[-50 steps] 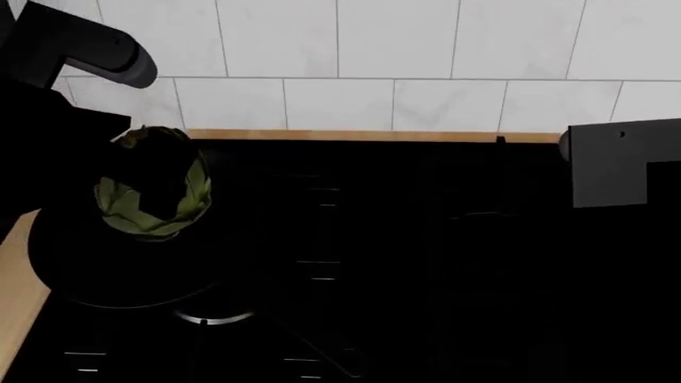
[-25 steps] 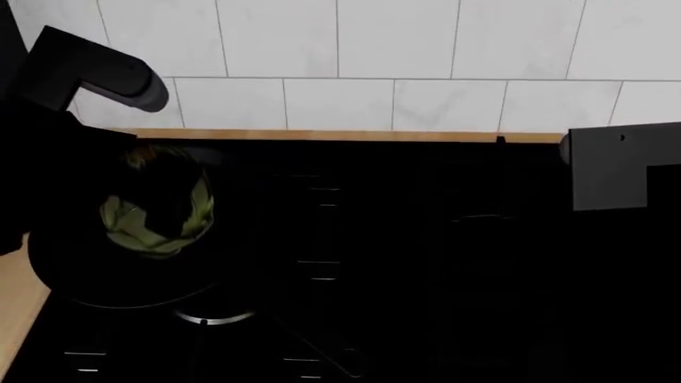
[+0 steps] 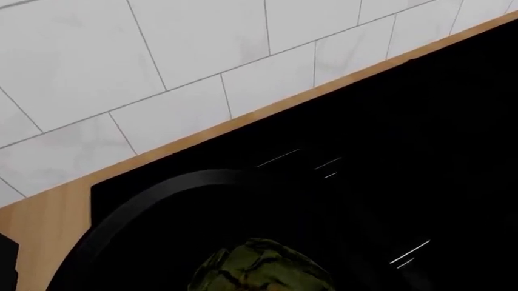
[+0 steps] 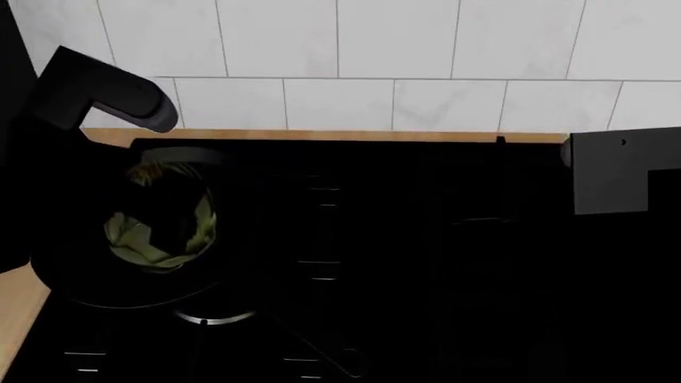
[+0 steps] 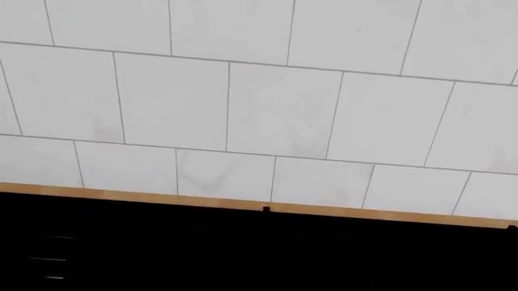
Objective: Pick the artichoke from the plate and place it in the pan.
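The left claw (image 4: 159, 209) is a black shape hanging directly over the artichoke (image 4: 159, 235), hiding its middle — whether its jaws are closed on the vegetable or spread apart cannot be told. The green artichoke sits low inside the round black pan (image 4: 64, 275), which rests on the dark stove (image 4: 426, 263) at the left of the head view, with a wooden surface (image 4: 352, 136) strip and white wall tiles (image 4: 340, 48) behind. The right arm (image 4: 623, 171) is only a grey block at the right edge — its claw is out of sight.
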{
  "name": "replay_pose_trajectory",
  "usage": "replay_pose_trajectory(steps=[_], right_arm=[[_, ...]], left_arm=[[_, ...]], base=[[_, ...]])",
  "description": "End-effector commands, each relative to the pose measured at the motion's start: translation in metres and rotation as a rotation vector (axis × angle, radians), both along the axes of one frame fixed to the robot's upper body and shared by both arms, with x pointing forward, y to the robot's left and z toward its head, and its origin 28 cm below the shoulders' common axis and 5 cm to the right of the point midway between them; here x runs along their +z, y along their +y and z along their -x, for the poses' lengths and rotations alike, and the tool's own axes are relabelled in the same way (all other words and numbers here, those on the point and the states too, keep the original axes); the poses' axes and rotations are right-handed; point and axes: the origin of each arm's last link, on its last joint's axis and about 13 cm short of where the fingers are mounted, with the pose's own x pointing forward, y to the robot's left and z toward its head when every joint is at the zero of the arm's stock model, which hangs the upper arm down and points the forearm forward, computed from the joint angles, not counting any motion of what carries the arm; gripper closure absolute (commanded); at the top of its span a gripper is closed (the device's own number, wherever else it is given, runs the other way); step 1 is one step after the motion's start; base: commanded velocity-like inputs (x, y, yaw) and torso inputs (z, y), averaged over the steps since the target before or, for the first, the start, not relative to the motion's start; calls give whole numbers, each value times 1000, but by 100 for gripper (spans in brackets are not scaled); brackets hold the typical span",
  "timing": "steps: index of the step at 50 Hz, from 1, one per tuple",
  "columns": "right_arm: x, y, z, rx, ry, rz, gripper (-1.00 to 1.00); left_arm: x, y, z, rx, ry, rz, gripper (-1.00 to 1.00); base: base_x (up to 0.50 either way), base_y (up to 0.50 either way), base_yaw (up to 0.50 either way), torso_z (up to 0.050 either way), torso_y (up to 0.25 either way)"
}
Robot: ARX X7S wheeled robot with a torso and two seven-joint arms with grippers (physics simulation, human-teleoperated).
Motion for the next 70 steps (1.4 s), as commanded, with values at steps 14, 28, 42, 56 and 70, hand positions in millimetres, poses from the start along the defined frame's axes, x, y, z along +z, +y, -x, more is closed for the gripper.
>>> replay_pose_trajectory(steps=[14,28,42,56,70], right_arm=[[-2,0,-1,0,3,-5,-100],[-4,-1,1,0,4,-7,-100],[-5,-1,3,-3,3,-9,-100],[-2,1,1,1,-2,-9,-100],[8,0,9,1,-22,3,-100]], left_arm=[[1,0,-4,14,-16,1,100],[4,-1,-2,5,-24,13,-100],[19,-1,3,5,-63,45,-100],[38,2,13,-4,-147,133,-100],[33,16,35,12,-204,202,-100]], base=[[0,0,0,0,1],[0,0,0,0,1],[0,0,0,0,0],[0,0,0,0,0],[0,0,0,0,0]])
